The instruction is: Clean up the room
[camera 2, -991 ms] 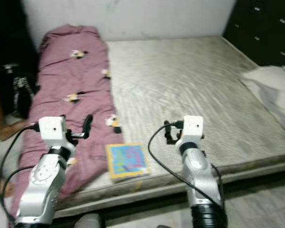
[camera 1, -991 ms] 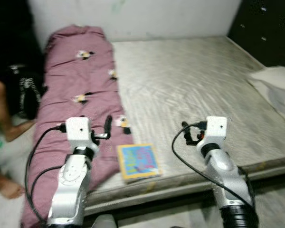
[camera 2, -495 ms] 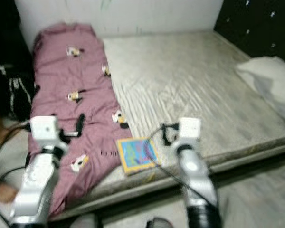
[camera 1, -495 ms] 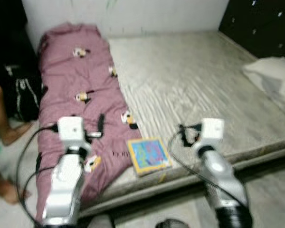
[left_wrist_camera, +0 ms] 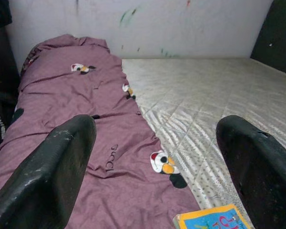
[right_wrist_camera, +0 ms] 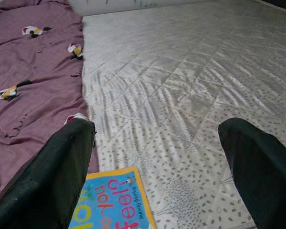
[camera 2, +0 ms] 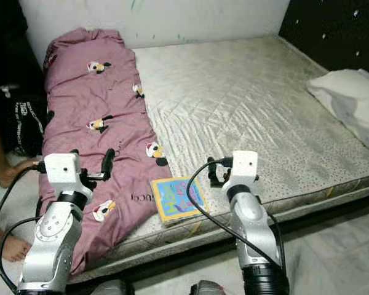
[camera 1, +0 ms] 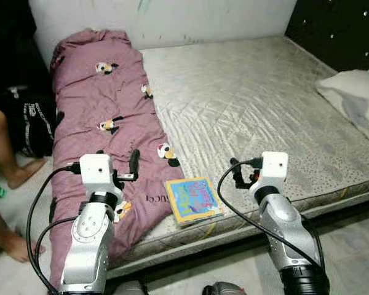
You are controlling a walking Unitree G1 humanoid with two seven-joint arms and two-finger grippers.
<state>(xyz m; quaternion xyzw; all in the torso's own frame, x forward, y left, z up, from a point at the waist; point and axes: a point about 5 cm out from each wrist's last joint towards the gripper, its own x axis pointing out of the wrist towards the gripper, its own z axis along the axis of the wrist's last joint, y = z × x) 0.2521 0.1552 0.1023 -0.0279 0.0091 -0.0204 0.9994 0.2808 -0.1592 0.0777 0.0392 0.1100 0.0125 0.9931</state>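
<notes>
Robot stepped closer; view now sharp. Book [camera 1: 194,200] sits lower middle, btwn left gripper [left_wrist_camera: 167,157] & right gripper [right_wrist_camera: 157,162]. Both wide open, empty. Ready to grab.

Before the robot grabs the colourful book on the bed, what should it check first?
1. Book lies flat near the mattress edge, nothing on top: ok.
2. Right gripper open, holding nothing: ok.
3. Left gripper open, over the purple blanket: ok.
4. Blanket edge beside the book, overlapping or not: cannot tell.
5. Person's leg at the robot's left, apart from the arms: ok.
</notes>
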